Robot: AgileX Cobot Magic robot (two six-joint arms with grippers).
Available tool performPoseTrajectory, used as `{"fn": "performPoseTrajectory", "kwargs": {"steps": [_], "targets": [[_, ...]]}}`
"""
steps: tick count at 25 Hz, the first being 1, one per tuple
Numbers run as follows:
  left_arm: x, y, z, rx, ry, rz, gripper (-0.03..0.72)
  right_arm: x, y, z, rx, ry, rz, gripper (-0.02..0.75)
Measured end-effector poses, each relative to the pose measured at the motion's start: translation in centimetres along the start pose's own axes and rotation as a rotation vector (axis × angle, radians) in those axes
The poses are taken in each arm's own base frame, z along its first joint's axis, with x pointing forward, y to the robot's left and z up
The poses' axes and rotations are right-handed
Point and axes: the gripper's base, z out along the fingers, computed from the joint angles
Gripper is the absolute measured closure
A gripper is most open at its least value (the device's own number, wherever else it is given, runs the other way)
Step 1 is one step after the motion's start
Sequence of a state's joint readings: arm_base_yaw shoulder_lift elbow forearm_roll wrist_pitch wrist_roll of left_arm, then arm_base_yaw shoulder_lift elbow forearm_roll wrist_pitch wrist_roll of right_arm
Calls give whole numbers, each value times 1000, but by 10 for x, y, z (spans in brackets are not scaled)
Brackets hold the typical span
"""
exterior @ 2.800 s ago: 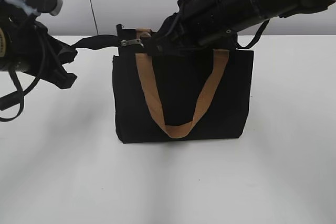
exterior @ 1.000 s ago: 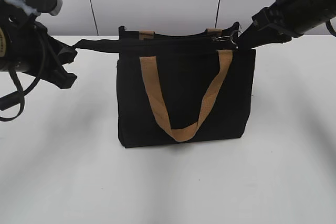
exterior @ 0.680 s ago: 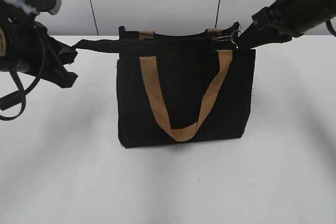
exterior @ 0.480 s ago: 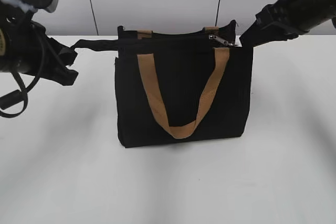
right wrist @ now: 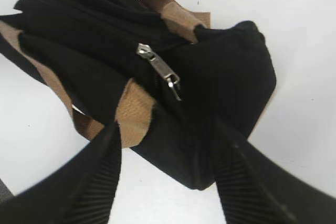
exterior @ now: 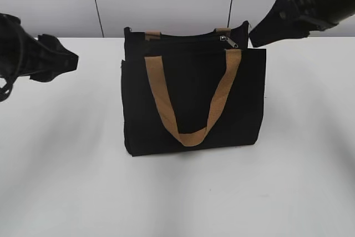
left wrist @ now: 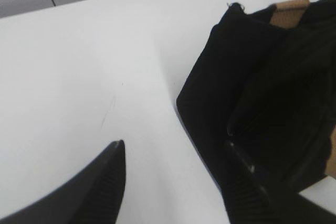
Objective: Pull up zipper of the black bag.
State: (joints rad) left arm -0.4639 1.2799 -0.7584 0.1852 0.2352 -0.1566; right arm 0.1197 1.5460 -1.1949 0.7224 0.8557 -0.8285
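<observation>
The black bag (exterior: 194, 98) stands upright on the white table, its tan strap hanging down the front. The zipper runs along its top edge, and the small silver pull tab (exterior: 227, 40) lies loose at the right end. It also shows in the right wrist view (right wrist: 160, 69). My right gripper (right wrist: 168, 129) is open and empty, just off the bag's right end (right wrist: 231, 103). In the exterior view it (exterior: 260, 31) hovers up right of the bag. My left gripper (left wrist: 173, 153) is open and empty beside the bag's left end (left wrist: 252, 108), and sits at far left (exterior: 61, 62).
The white table (exterior: 177, 192) extends all round the bag. A pale wall with dark vertical seams (exterior: 94, 4) rises behind the table's far edge.
My right gripper let go of the pull tab and drew back up and to the right. My left gripper released the black tail at the bag's left end and moved away left.
</observation>
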Motion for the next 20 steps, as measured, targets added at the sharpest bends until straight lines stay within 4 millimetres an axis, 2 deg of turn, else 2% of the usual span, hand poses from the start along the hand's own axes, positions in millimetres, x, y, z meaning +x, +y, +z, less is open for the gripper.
{"fn": "performPoseTrajectory", "kwargs": {"steps": [7,15,20], "targets": [[7,3,-40,-14,91,-65,249,28,29,-11,21,68,-29,305],[14,5,-91,-22,103,-96,249,59,59,-59,90,-18,-9,305],[21,6,-117,-22,91,-110,249,89,76,-90,179,-62,-18,304]]}}
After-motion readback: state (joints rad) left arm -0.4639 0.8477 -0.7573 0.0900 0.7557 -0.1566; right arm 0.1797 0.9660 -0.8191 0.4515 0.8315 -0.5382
